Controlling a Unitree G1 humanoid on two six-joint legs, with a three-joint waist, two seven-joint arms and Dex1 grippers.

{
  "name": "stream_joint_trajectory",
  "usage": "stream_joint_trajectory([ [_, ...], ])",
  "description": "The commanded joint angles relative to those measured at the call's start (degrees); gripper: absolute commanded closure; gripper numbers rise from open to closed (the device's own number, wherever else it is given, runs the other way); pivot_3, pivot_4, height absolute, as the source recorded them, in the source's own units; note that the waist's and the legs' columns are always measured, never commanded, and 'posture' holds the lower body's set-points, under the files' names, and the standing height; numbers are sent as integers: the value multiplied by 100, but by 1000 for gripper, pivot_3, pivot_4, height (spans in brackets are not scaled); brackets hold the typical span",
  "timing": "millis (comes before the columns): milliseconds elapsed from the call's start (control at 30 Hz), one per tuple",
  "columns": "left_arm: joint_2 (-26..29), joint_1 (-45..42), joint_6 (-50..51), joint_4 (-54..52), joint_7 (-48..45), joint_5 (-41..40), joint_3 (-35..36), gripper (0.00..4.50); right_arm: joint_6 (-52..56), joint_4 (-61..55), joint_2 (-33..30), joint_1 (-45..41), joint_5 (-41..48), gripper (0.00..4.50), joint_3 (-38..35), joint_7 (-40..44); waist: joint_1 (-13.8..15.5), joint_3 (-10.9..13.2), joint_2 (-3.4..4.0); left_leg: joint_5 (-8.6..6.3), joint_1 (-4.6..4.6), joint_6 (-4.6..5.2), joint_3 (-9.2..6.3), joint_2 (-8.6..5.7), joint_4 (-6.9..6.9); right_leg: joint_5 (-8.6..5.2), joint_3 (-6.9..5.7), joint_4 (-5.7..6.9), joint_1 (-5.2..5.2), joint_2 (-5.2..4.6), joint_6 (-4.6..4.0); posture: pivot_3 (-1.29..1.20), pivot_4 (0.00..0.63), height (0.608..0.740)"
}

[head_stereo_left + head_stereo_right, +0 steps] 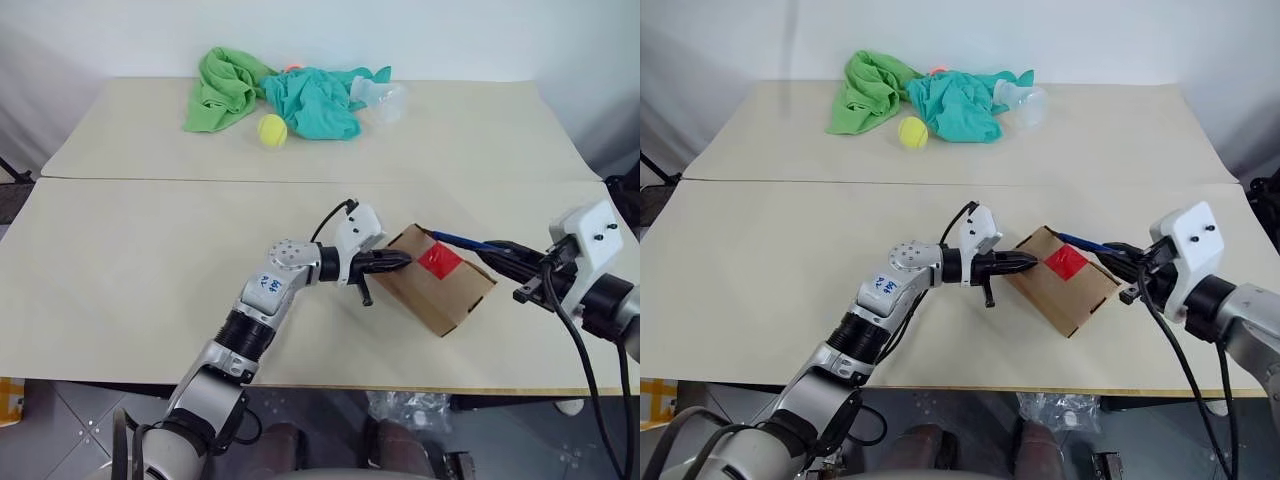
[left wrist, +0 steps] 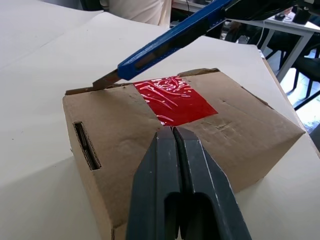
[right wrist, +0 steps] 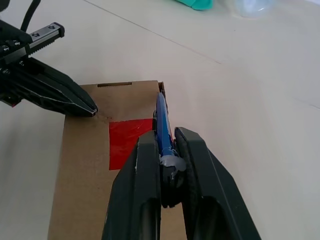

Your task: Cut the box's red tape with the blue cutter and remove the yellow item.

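Worktop (image 1: 120, 280) is pale beige, matte, made of two slabs with a seam running across between near and far halves. Below the near edge there's grey tiled floor (image 1: 70, 420).

Near half: the box (image 1: 455, 295) sits on the worktop right of centre, turned at an angle, flaps shut, red tape (image 1: 440, 260) across the top seam. A slot handle is cut into one end wall.

My left claw (image 1: 398, 262) is pinched fully closed, fingers together, holding nothing. Its tips press on the box top at the edge of the red tape, coming in level from the left.

My right claw (image 1: 495, 250) is clamped narrow on the blue cutter (image 1: 458, 241), gripping its rear end. The cutter reaches over the box from the right. In the left wrist view its metal blade tip sits at the far top edge of the box, near its corner, short of the tape. Can't tell if the blade is in the seam or just resting on the cardboard.

Far half: a yellow-green tennis ball (image 1: 272, 130) lies just in front of a crumpled green cloth (image 1: 225, 90) and a teal cloth (image 1: 315, 100). A clear plastic container (image 1: 385, 98) lies beside the teal cloth.

Beyond the worktop is a plain white wall (image 1: 450, 35).
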Motion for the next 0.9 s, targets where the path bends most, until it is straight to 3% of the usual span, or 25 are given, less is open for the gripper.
stream_joint_trajectory([
  [33,-51,-92,12,-35,-10,26,4,4484,224,9,-295,-74,144,4328,-133,169,0,0,0,0,0,0,0,0,1,0,0,0,0,0,0,0,150,740],
  [500,-75,-106,218,-87,146,196,-146,4484,931,252,-774,-503,295,4328,61,339,4,0,-1,0,0,1,-4,0,5,1,-1,1,3,-4,0,0,150,740],
  [900,-137,-465,1470,-94,418,628,-658,4484,1283,238,-1060,-718,352,4328,21,474,24,-3,-5,1,2,2,-12,-3,14,3,0,1,13,-6,4,0,150,740],
])
